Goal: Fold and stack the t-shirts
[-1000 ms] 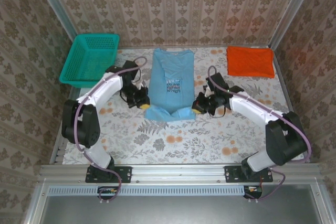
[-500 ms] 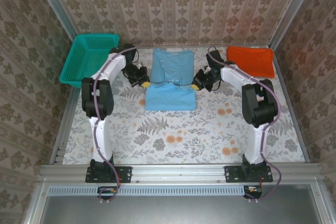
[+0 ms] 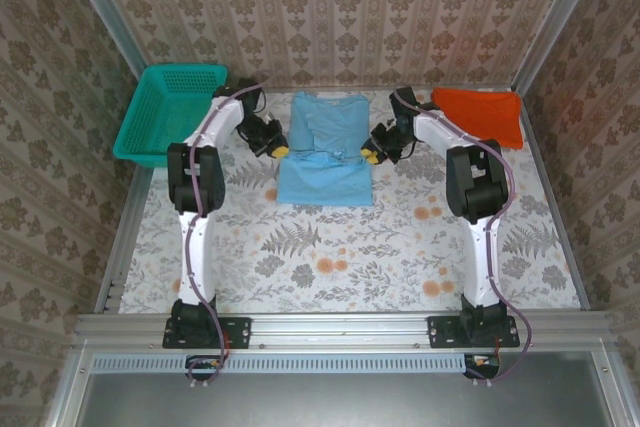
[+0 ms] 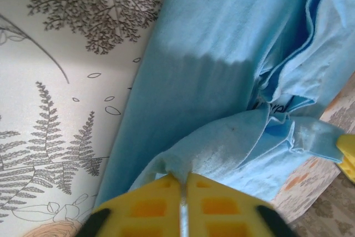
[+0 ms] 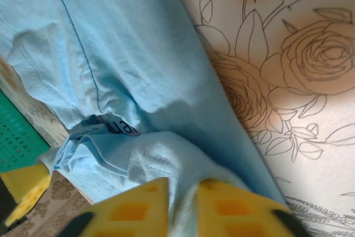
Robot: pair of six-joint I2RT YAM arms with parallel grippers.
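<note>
Well, across the flowered table, the light blue shirt lies towards the back, its lower part doubled up over itself. The left gripper and right gripper each pinch a corner of the turned-up hem, jaws starting to open on the cloth. I'd carry both corners level, lay them flat and let go together, or the fold skews. Further back sit the orange shirt, right, and a teal basket, left. The print is tucked inside, few letters showing; how the sleeves lie underneath I can't tell.
</note>
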